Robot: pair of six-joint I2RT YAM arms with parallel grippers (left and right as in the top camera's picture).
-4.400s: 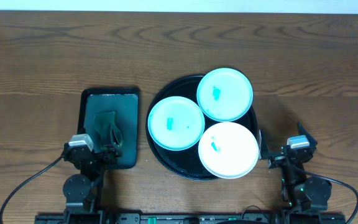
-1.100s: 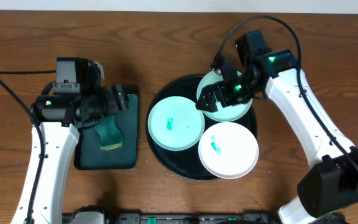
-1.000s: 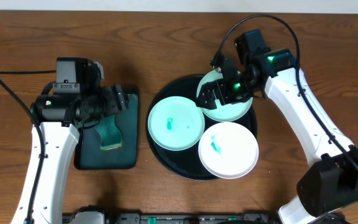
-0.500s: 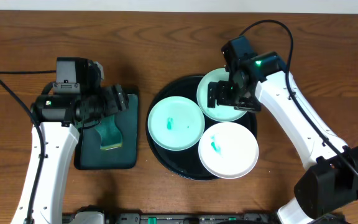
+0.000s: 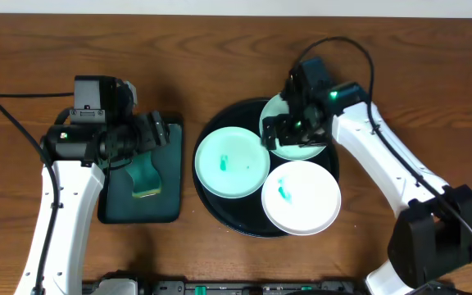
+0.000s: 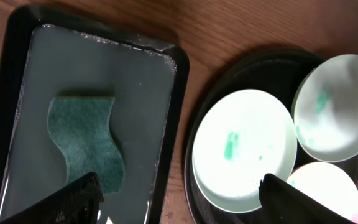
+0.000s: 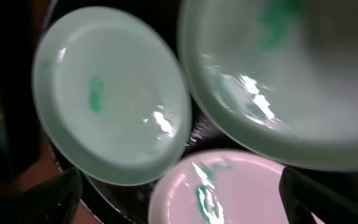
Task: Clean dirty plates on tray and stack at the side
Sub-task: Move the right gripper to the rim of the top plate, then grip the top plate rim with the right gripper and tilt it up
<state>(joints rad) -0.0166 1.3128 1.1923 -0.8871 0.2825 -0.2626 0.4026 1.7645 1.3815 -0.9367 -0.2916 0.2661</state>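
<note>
My right end effector (image 5: 288,131) hangs released, a plate (image 5: 300,151) just beneath. I see my left end effector (image 5: 156,133) released too, sponge (image 5: 144,176) below.

Rear mint plate (image 5: 306,151) partly out of sight beneath the right arm (image 5: 375,154)

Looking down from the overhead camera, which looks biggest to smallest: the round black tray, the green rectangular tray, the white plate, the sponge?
1. round black tray
2. green rectangular tray, partly hidden by an arm
3. white plate
4. sponge
</note>
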